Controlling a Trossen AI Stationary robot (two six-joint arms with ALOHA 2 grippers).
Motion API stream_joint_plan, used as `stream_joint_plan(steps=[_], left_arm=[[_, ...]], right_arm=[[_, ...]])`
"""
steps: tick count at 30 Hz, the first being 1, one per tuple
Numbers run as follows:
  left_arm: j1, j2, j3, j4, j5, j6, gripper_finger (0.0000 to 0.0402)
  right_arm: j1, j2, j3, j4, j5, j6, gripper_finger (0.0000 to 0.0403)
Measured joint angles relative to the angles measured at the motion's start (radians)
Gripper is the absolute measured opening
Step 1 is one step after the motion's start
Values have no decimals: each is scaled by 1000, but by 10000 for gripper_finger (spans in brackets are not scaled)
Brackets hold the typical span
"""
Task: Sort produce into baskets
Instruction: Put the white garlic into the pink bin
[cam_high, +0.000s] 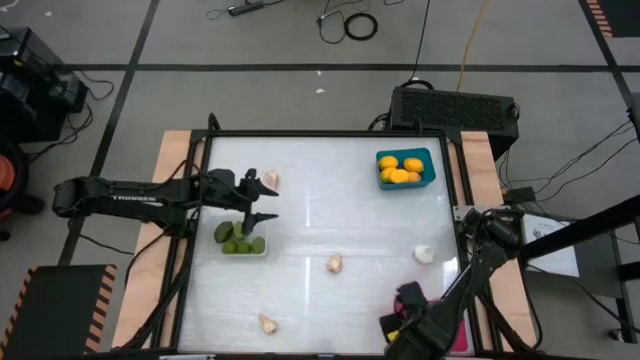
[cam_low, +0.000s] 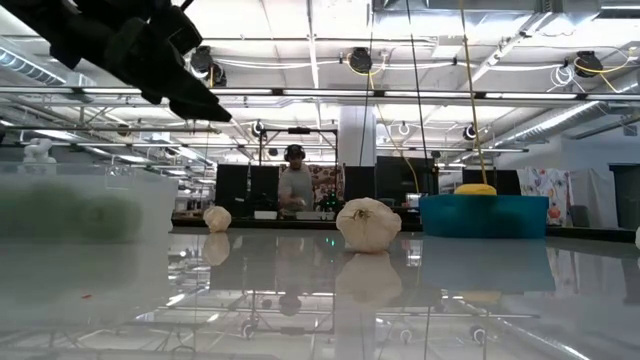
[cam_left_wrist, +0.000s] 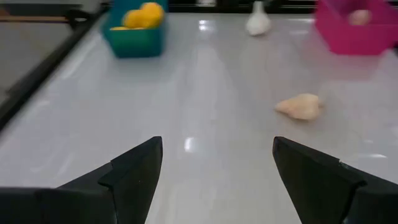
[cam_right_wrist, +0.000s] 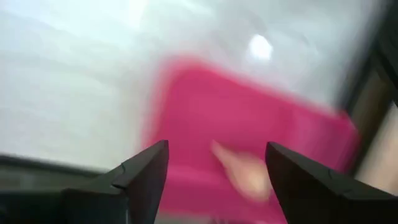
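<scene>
Three baskets: teal (cam_high: 430, 157), clear (cam_high: 258, 250), pink (cam_right_wrist: 249, 118). Garlic pieces: four loose on the counter (cam_high: 330, 200), one in pink.

The counter (cam_high: 320, 215) is glossy white, framed in black with pale wood showing at its left and right edges. At far right sits a teal-blue basket (cam_high: 405, 168) of yellow-orange pieces (cam_high: 400, 169); at left a whitish clear basket (cam_high: 244, 247) holds green ones (cam_high: 238, 240). The bright pink basket (cam_right_wrist: 249, 143) at near right carries one pale beige-pink piece (cam_right_wrist: 245, 171). Loose garlic-like pieces (cam_high: 334, 264) on the counter are beige to off-white — all unpatterned. Both arms are dark, nearly black (cam_high: 130, 193), and the floor around is grey with dark lines.
</scene>
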Motion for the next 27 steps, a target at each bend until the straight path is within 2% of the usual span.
stream_joint_plan(steps=[4, 7, 9, 12, 16, 27], left_arm=[[16, -58, 1, -51, -122, 0, 312], [26, -93, 1, -96, -217, -4, 312], [30, -106, 1, -100, -235, -9, 312], [29, -110, 1, -100, -232, -10, 312], [29, -110, 1, -100, -227, -10, 312], [29, -110, 1, -103, -203, -6, 312]], right_arm=[[-72, -2, -10, 19, 354, -69, 260], [-153, 24, -10, 69, 472, -130, 260], [-212, 55, -10, 130, 499, -172, 260], [-292, 103, -10, 237, 484, -240, 260], [-360, 166, -10, 377, 499, -322, 260], [-411, 211, -11, 418, 557, -318, 260]])
